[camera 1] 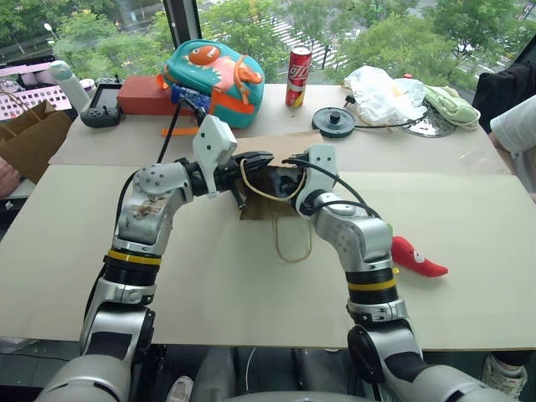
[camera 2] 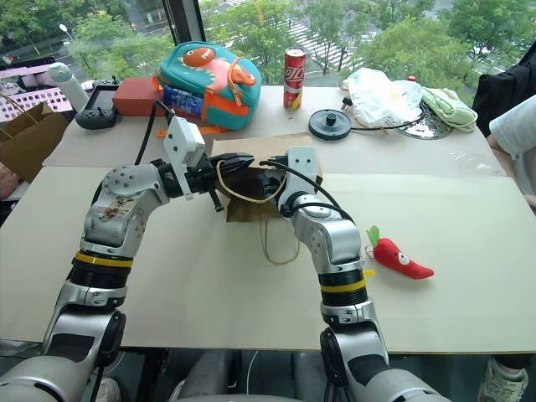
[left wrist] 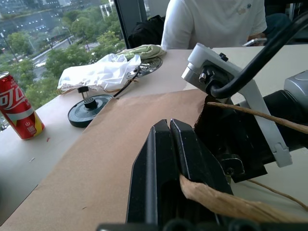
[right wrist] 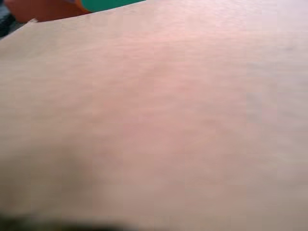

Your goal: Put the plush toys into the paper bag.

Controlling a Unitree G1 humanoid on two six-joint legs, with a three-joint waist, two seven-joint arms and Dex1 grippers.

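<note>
At the far left edge of your desk (camera 1: pixel 75 243) stands a darker brown bag (camera 1: pixel 33 138), with a black controller (camera 1: pixel 102 115) and a red box (camera 1: pixel 142 94) just behind the boards. Your left gripper (camera 1: pixel 255 158) reaches level toward the middle, its jaws pressed fully together on the paper bag's cord handle (left wrist: pixel 226 202), which lifts the upper edge of the paper bag (camera 1: pixel 289 146); the bag lies flat with its open mouth facing you, and a second handle loop (camera 1: pixel 293 243) trails loose on the desk. Behind it sit a teal dinosaur backpack (camera 1: pixel 213 71) and a red soda can (camera 1: pixel 298 75). Your right gripper (camera 1: pixel 289 180) is pushed into the bag's mouth, its jaws partly open, and you cannot tell whether they hold anything. Farther right, the red chili plush toy (camera 2: pixel 400 258) lies on the desk beside your right forearm, well apart from the bag. Beyond it rest a black disc (camera 2: pixel 330 124), a white plastic bag (camera 2: pixel 381 94) and a green cloth (camera 2: pixel 448 107); a person's sleeve (camera 2: pixel 512 126) shows at the right edge.
</note>
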